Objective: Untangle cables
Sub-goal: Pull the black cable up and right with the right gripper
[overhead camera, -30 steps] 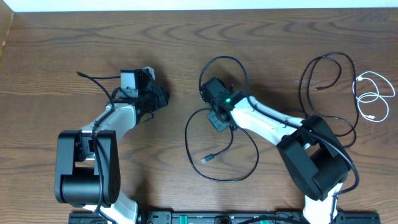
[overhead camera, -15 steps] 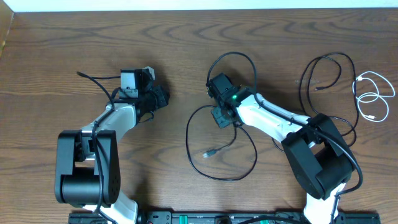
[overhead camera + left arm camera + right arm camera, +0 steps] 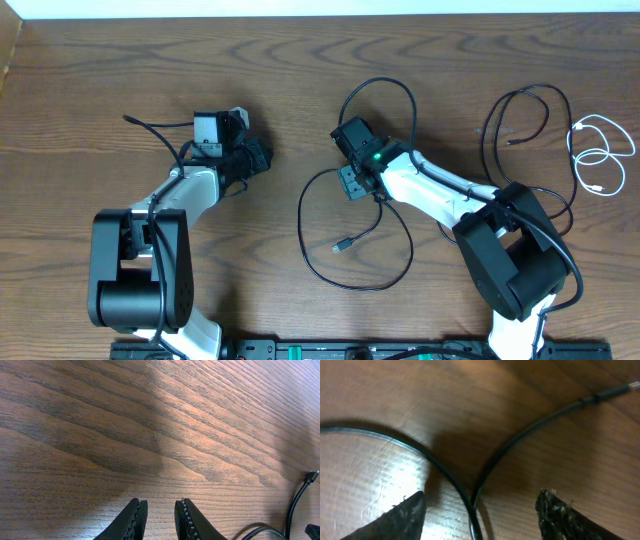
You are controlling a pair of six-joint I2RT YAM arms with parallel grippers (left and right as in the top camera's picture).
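Opens right gripper (image 3: 351,184) wide from clenched a second ago; lets go of black cable (image 3: 301,225), now lying looped at table (image 3: 120,60) centre, plug (image 3: 341,245) nearward. Keeps left gripper (image 3: 159,510) barely parted, empty, at left. Probably means this cable laid out, next pick due.

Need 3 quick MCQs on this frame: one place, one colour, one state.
1. Where is the white cable? A) far right of the table B) between the arms C) under the left arm
2. Colour of the cable under the right gripper? A) white B) black C) red
3. The right gripper is: A) shut on the cable B) shut, empty C) open
Key: 1A, it loops by the right edge; 2B, dark strands cross below it; 3C, fingers wide apart, cable ungripped.
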